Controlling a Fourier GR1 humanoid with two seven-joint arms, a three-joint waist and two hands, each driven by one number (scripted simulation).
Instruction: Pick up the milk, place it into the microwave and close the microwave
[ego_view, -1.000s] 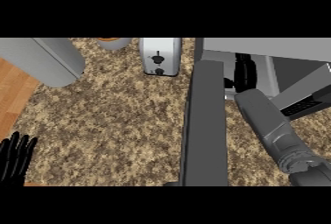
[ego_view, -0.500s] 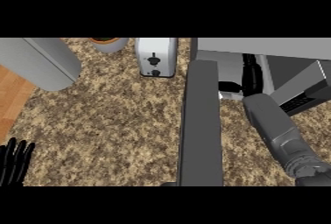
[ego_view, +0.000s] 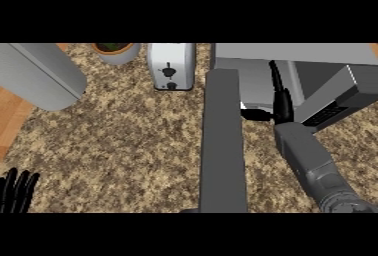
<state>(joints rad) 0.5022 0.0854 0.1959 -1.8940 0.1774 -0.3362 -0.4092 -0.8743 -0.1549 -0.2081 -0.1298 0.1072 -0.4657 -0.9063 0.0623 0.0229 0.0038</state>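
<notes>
1. Step in hand: placing. The right hand (ego_view: 281, 101) is reached into the open mouth of the microwave (ego_view: 295, 53), with the forearm sloping up from the lower right.
2. Right hand, state: only a dark, narrow shape shows. Whether it is closed on anything cannot be told.
3. Milk (ego_view: 249, 105): a small white patch touching the right hand at the cavity's left side is probably it. Most of it is hidden.
4. Left hand (ego_view: 18, 191): rests at the lower left edge, fingers straight and upright, holding nothing.
5. Microwave door (ego_view: 223, 145): swung fully out, seen edge-on as a long grey slab across the worktop (ego_view: 125, 140), just left of the right forearm.
6. Next move, as a judgement: the arm must come out of the cavity before the door can be swung shut.
7. Surface: brown speckled stone.
8. Also present: a toaster (ego_view: 171, 67) and a potted plant (ego_view: 114, 50) at the back, and a large grey rounded body (ego_view: 37, 75) at the far left with wood floor (ego_view: 11, 117) below it.
</notes>
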